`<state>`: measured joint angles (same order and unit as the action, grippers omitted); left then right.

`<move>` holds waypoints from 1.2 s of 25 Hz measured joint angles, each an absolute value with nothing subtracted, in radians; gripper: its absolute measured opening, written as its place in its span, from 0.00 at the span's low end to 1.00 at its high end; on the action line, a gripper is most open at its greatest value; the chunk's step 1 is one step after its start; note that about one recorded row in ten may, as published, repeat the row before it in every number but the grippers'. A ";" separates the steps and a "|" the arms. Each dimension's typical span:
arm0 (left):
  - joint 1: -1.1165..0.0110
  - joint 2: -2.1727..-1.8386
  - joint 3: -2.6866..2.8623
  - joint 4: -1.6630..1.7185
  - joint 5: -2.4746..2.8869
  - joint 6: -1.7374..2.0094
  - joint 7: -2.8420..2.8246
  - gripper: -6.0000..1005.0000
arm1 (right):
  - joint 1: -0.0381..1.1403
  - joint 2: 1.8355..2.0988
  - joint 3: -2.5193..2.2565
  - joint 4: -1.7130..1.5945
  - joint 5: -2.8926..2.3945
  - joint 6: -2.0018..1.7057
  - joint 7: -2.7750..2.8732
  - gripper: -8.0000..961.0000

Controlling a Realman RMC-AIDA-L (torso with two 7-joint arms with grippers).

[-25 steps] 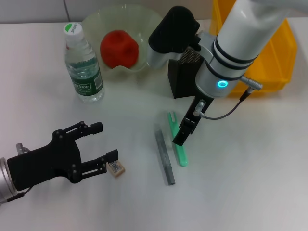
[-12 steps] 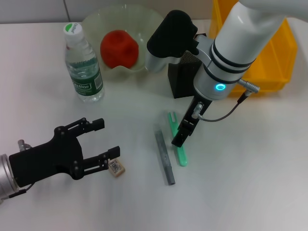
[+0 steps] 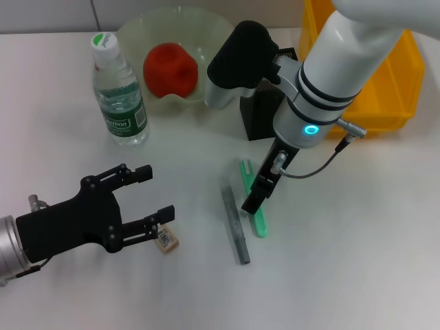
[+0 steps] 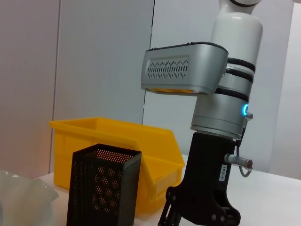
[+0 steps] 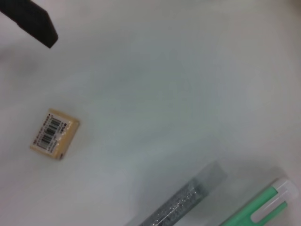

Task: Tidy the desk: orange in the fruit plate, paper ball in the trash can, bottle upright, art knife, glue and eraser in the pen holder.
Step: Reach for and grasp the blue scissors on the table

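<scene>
My left gripper point(image 3: 155, 193) is open at the lower left, with its near fingertip just beside the small tan eraser point(image 3: 166, 238). The eraser also shows in the right wrist view point(image 5: 54, 133). My right gripper point(image 3: 253, 199) hangs low over the green glue stick point(image 3: 260, 221), next to the grey art knife point(image 3: 235, 223). Both also show in the right wrist view, the knife point(image 5: 183, 203) and the glue point(image 5: 257, 208). The bottle point(image 3: 118, 93) stands upright. The orange point(image 3: 170, 69) lies in the fruit plate point(image 3: 137, 29). The black mesh pen holder point(image 3: 258, 113) stands behind the right arm. The paper ball is out of view.
A yellow bin point(image 3: 395, 75) stands at the back right, behind the pen holder. The left wrist view shows the pen holder point(image 4: 103, 188), the yellow bin point(image 4: 117, 136) and the right arm point(image 4: 209, 188) close together.
My left gripper has moved a little right, away from the eraser. My right arm has shifted slightly left over the glue stick.
</scene>
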<state>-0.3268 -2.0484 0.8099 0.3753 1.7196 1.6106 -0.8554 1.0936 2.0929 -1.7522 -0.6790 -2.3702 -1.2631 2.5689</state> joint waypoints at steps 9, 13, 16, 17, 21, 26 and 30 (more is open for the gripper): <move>-0.330 -2.051 0.810 0.376 1.720 1.611 -0.855 0.80 | 1.089 2.094 -1.775 -0.679 -2.351 -1.249 2.565 0.85; -0.331 -2.052 0.810 0.376 1.720 1.611 -0.856 0.80 | 1.087 2.094 -1.780 -0.680 -2.349 -1.249 2.564 0.85; -0.331 -2.052 0.810 0.376 1.720 1.611 -0.856 0.80 | 1.085 2.094 -1.780 -0.680 -2.349 -1.249 2.563 0.85; -0.331 -2.054 0.810 0.376 1.719 1.611 -0.856 0.80 | 1.085 2.094 -1.780 -0.680 -2.349 -1.249 2.563 0.85; -0.331 -2.055 0.810 0.376 1.718 1.611 -0.856 0.80 | 1.085 2.094 -1.781 -0.680 -2.348 -1.249 2.562 0.85; -0.331 -2.055 0.810 0.376 1.718 1.610 -0.856 0.80 | 1.083 2.094 -1.781 -0.680 -2.348 -1.253 2.561 0.85; -0.332 -2.055 0.810 0.376 1.717 1.609 -0.856 0.80 | 1.083 2.094 -1.781 -0.680 -2.348 -1.256 2.560 0.85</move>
